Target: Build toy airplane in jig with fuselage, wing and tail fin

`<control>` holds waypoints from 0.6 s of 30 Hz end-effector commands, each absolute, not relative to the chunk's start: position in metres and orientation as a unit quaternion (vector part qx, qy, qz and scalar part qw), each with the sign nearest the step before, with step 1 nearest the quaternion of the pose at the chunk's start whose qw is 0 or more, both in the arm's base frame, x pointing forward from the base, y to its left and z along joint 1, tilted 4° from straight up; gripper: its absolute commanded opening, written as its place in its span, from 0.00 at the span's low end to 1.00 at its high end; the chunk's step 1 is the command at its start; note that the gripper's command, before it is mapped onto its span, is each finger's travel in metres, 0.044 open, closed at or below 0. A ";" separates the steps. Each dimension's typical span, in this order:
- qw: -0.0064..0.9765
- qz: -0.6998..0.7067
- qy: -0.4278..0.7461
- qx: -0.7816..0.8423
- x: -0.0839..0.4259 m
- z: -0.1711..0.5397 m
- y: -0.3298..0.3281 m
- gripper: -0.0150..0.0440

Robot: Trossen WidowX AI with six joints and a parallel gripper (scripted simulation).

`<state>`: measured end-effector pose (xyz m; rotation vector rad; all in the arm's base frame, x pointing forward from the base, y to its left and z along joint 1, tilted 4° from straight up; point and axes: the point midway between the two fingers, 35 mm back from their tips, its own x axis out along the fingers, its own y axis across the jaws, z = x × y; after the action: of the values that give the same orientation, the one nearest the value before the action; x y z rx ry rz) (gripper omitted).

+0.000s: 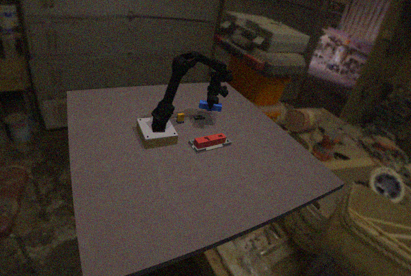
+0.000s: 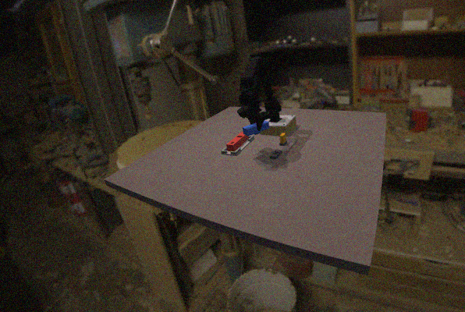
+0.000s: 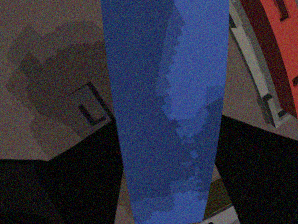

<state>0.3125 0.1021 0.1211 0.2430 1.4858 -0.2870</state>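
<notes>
The red fuselage (image 1: 210, 141) (image 2: 236, 142) (image 3: 280, 30) sits in the pale cradle (image 1: 209, 148) (image 2: 228, 153) (image 3: 252, 82), and its top sockets show dark and empty. My gripper (image 1: 210, 105) (image 2: 257, 128) (image 3: 164, 120) is shut on the blue wing and holds it in the air, off to one side of the cradle. The wing (image 1: 216, 107) (image 2: 250, 129) (image 3: 165, 65) spans the wrist view from top to bottom. Its tab is hidden. The yellow tail fin (image 1: 181, 117) (image 2: 282, 139) stands on the table near the arm's base.
The arm's base block (image 1: 160, 141) (image 2: 278, 129) stands beside the tail fin. A small dark holder (image 1: 199, 117) (image 2: 275, 154) (image 3: 92, 112) lies on the table in the arm's shadow. The table's edges (image 1: 214, 245) (image 2: 234, 230) show in the top and exterior views.
</notes>
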 end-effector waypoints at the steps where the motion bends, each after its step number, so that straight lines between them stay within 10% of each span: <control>1: 0.717 -0.150 0.667 0.135 0.312 0.120 0.090 0.25; 18: 0.692 -0.241 0.640 0.230 0.306 0.113 0.034 0.25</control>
<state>0.3084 0.0427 0.1140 0.4675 1.4410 -0.5055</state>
